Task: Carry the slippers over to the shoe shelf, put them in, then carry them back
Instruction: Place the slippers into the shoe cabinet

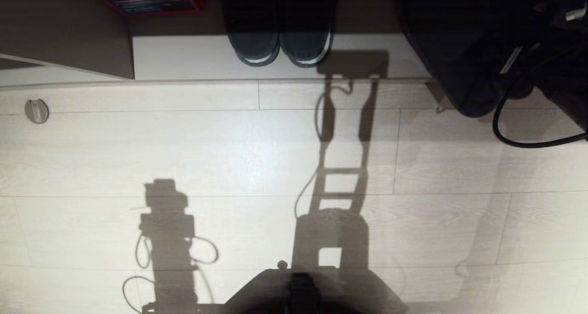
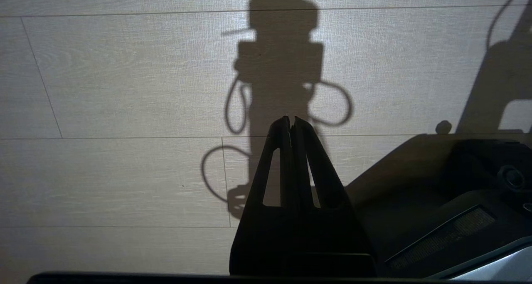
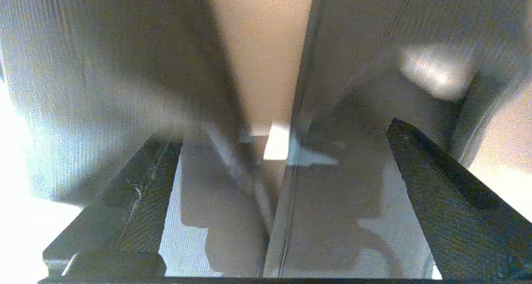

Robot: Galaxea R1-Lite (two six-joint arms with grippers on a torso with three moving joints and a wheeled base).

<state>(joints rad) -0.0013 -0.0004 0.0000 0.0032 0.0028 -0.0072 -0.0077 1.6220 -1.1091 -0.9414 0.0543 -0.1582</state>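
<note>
Two slippers (image 1: 281,33) on shelf (image 1: 183,56), seemingly

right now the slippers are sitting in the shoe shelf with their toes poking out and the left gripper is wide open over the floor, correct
Not quite: the left gripper is shut, its fingers pressed together over the floor, as the left wrist view shows. The rest holds: the slippers sit in the shoe shelf with their toes poking out.

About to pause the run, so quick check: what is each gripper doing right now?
Left gripper: closed, empty, parked over the floor.
Right gripper: open, holding nothing.
</note>
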